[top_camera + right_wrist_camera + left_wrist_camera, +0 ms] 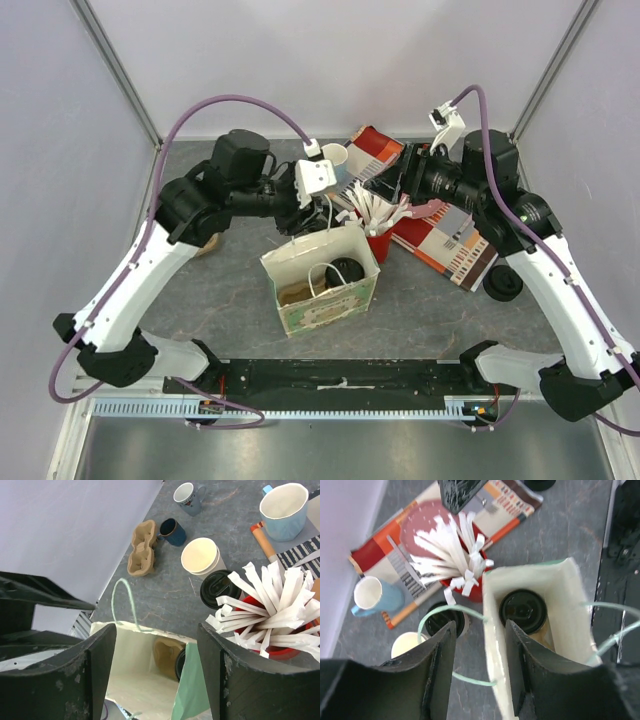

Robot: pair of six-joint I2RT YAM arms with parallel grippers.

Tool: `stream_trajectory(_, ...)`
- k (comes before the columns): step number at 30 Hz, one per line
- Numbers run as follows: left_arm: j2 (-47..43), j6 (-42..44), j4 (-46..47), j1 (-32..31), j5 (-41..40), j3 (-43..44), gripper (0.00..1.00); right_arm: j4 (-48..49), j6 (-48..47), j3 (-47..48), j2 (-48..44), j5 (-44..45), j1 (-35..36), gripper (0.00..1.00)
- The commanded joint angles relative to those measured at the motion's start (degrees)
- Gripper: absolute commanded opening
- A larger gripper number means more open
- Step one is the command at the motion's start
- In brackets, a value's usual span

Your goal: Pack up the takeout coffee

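Left wrist: two black-lidded cups (522, 611) (442, 617)

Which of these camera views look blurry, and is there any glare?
Left wrist view: soft all over, the wrapped straws smeared. Right wrist view: sharper, the dark blue mug crisp. Top external view: even light, no glare, only faint shadows.

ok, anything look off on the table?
Yes: one cream-white paper cup stands lidless beside a black-lidded paper cup. A round black piece, possibly its lid, lies apart near the right arm.
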Motion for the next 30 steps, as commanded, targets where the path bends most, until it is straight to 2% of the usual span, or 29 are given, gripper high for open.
stream_trajectory(1,-3.7,-4.5,7.5,-0.1,7.3,2.0,0.51,-4.2,-0.3,3.4,2.5,1.5,-0.3,0.70)
stream_trajectory(5,-4.1,-10.0,9.1,2.2,3.9,2.7,0.54,-13.3,-2.8,4.7,4.7,5.8,0.1,0.54)
stream_trajectory(7,-4.1,-12.7,9.3,7.1,3.2,2.1,0.54,-15.6,-3.6,6.3,6.2,7.4,1.5,0.54)
stream_trajectory(10,-3.2,-18.8,9.0,14.4,0.9,1.2,0.54,-22.9,-4.4,8.6,8.4,10.4,4.2,0.62)
stream_trajectory(13,-2.3,-21.5,8.3,19.7,-1.3,-0.3,0.54,-24.6,-4.2,8.8,8.8,11.0,7.0,0.66)
stream_trajectory(16,-2.5,-23.0,8.2,24.0,0.2,-3.8,0.54,-25.8,-3.2,8.4,9.1,13.0,9.4,0.64)
stream_trajectory(21,-3.4,-24.7,8.2,27.3,1.0,-9.3,0.54,-27.1,-2.3,8.5,11.1,16.5,12.8,0.59)
stream_trajectory(26,-4.1,-21.8,8.3,28.3,-0.1,-11.6,0.54,-29.2,-1.4,11.8,15.7,18.6,14.9,0.52)
stream_trajectory(30,-3.9,-20.4,8.1,28.2,0.8,-13.3,0.54,-29.7,-0.9,12.2,16.2,18.2,15.9,0.35)
